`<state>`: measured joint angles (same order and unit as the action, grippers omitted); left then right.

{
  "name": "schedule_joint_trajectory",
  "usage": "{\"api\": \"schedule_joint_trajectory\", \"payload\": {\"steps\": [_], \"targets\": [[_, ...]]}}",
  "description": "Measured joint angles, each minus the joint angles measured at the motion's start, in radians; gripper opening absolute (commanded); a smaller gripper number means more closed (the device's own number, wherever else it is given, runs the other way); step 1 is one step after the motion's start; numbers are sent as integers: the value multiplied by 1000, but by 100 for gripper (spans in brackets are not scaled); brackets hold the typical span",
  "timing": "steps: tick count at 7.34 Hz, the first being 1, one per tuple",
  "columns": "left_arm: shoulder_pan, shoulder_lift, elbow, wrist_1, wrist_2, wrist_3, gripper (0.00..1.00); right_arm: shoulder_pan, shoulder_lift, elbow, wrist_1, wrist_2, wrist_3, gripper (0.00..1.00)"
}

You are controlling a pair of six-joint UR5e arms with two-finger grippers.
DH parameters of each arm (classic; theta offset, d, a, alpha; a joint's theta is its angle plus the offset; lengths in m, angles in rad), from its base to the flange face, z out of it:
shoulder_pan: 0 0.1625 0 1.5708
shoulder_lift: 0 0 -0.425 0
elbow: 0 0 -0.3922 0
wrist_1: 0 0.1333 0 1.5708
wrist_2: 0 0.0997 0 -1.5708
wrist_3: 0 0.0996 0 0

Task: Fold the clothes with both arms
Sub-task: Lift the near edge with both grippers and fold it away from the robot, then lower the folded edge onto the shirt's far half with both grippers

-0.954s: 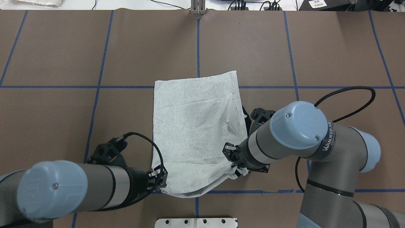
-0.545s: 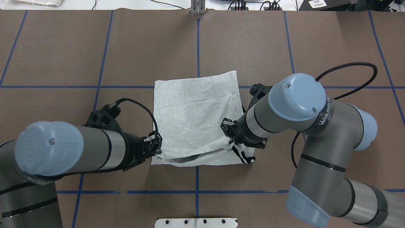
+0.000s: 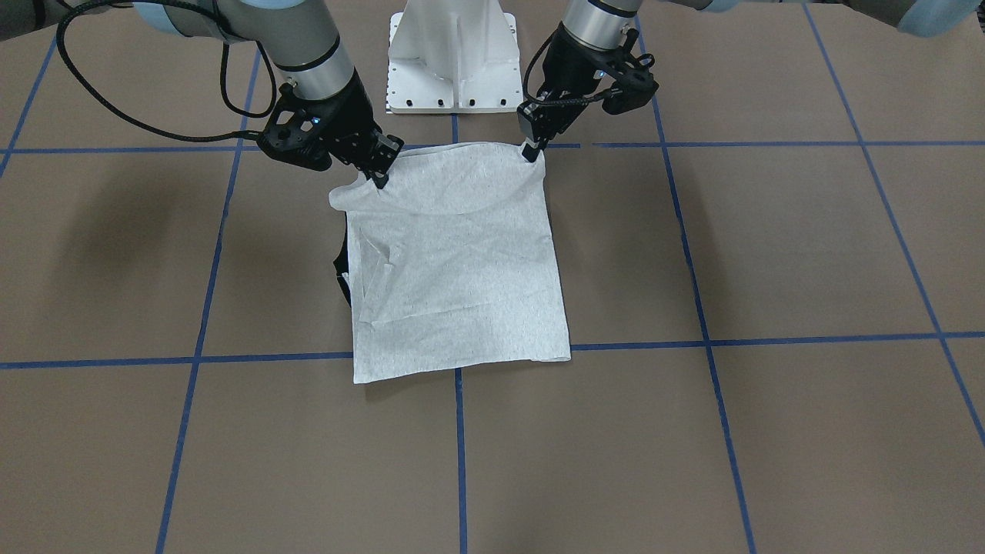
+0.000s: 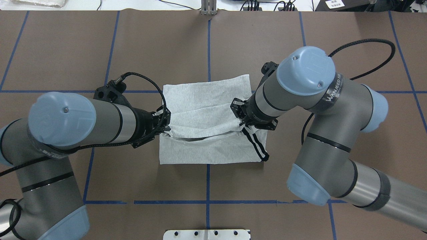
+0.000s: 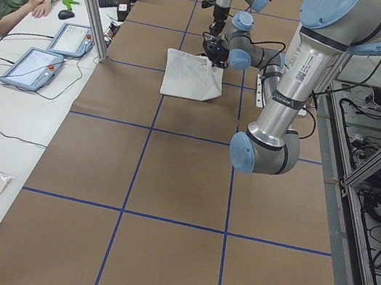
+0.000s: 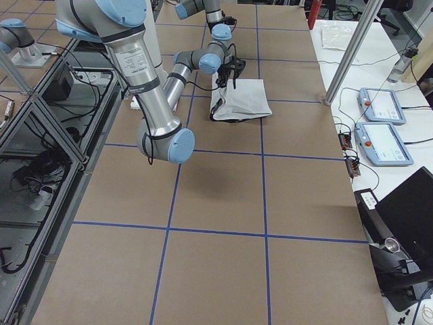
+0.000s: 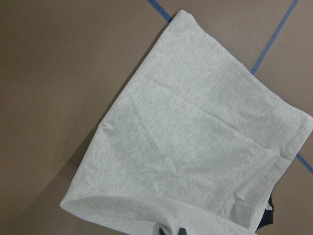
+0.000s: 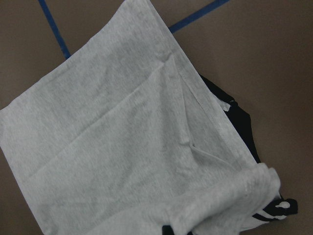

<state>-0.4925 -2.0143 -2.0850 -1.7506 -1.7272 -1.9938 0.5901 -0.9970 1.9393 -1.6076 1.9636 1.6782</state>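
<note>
Left jaws and right jaws, each clamped on a shirt (image 4: 206, 96) corner, have carried its edge forward; fold roughly half complete.

The table (image 4: 66, 50) is viewed steeply from behind and opposite, distantly from both ends. The T-shirt (image 4: 206, 96) is shared by all views, closest from the wrists.

My wrist views cut off my left gripper (image 3: 531, 154) and my right gripper (image 3: 381, 178) at the bottom edge. The light heather-grey T-shirt (image 3: 454, 261) hides most of its black trim (image 3: 340, 269) under the fold. In the side views both grippers are too small to judge.
</note>
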Motion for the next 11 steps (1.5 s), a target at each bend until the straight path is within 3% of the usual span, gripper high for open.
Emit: {"api": "schedule_joint_trajectory", "payload": {"steps": [7,11], "targets": [[-68,-37,202,-156,1,64,0,63,151,-229,1,4,-27,0],[-95,-80,323,-238,2,62,0,73,178,-367,112,5,-32,0]]}}
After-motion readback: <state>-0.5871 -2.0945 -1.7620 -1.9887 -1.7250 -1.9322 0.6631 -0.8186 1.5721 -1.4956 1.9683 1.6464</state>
